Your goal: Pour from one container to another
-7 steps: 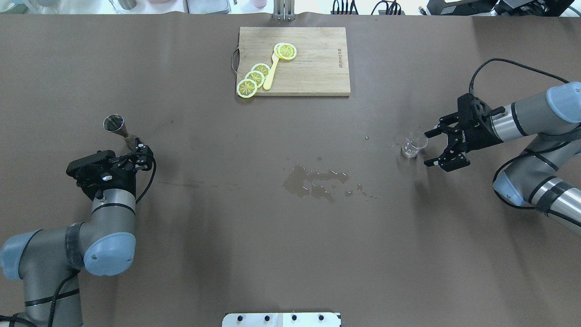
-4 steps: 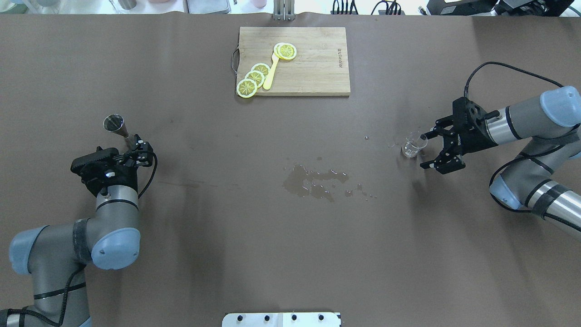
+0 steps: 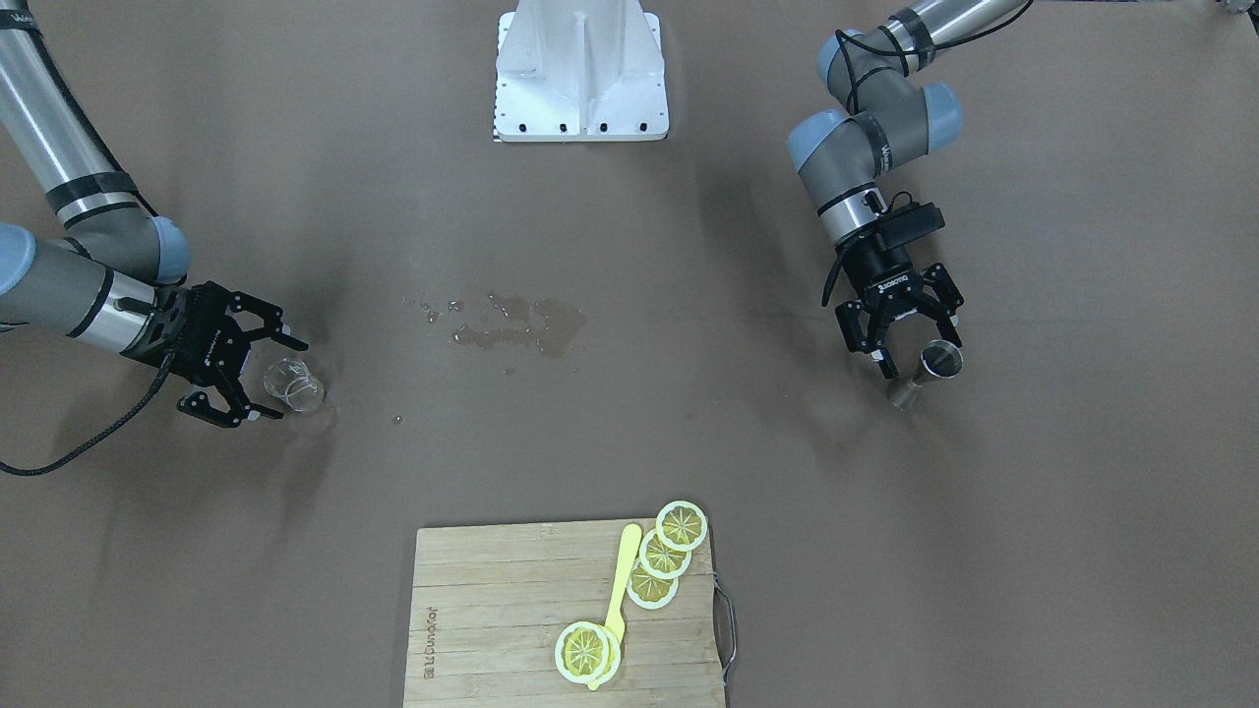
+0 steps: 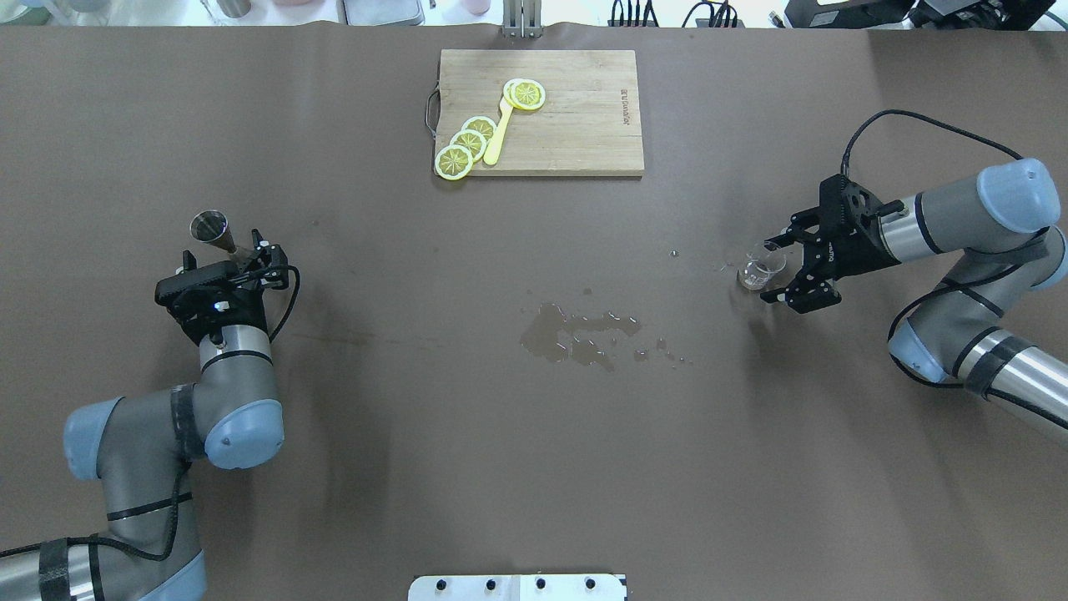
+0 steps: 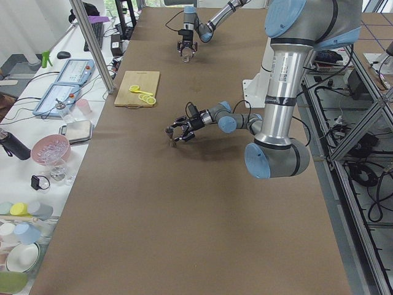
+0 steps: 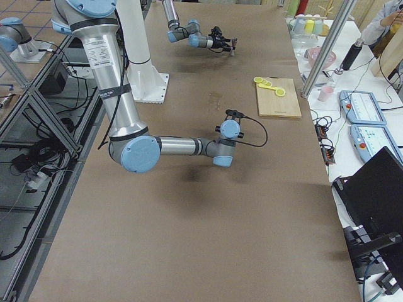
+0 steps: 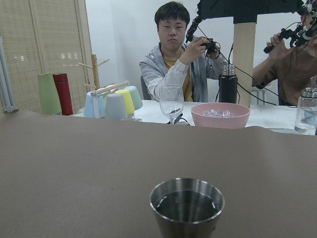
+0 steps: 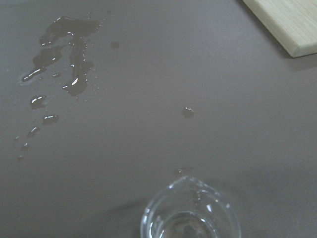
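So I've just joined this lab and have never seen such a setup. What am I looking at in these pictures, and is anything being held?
These are two robot arms at one brown table, filmed at one moment by several cameras: one above and behind the robot, one facing it, one at each end of the table, and one on each wrist. The left claw is open right by a small steel measuring cup that seems to hold liquid. Its wrist camera looks past the cup at people sitting beyond the table. The right claw is open around a small glass beaker. Nothing is gripped yet. On the side far from the robot lies a wooden cutting board with lemon slices, and mid-table there is a puddle of spilled liquid.
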Action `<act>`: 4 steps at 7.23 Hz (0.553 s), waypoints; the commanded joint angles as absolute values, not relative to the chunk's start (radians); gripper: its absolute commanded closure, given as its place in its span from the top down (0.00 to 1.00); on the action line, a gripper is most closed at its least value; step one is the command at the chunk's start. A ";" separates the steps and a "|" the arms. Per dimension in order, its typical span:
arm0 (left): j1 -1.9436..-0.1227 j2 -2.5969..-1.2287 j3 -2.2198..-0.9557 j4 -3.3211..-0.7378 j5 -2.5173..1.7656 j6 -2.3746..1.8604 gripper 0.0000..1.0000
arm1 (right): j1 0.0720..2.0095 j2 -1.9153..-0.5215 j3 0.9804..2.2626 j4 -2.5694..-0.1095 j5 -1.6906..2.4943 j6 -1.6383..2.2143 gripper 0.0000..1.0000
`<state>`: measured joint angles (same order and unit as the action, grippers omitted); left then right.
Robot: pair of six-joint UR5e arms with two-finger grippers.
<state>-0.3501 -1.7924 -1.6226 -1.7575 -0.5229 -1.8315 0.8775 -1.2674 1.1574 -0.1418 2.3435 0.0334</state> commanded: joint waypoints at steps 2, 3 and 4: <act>-0.367 -1.821 -1.565 -1.759 -0.497 -1.871 0.96 | 0.871 -1.259 1.140 -0.124 2.329 0.034 0.92; -0.370 -1.819 -1.563 -1.759 -0.497 -1.871 0.96 | 0.867 -1.259 1.140 -0.126 2.327 0.035 0.90; -0.370 -1.819 -1.554 -1.759 -0.499 -1.874 0.95 | 0.867 -1.258 1.140 -0.126 2.326 0.035 0.87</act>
<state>-0.3677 -1.8192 -1.5625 -1.7596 -0.4982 -1.8711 0.8687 -1.2591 1.1404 -0.1259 2.3276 0.0347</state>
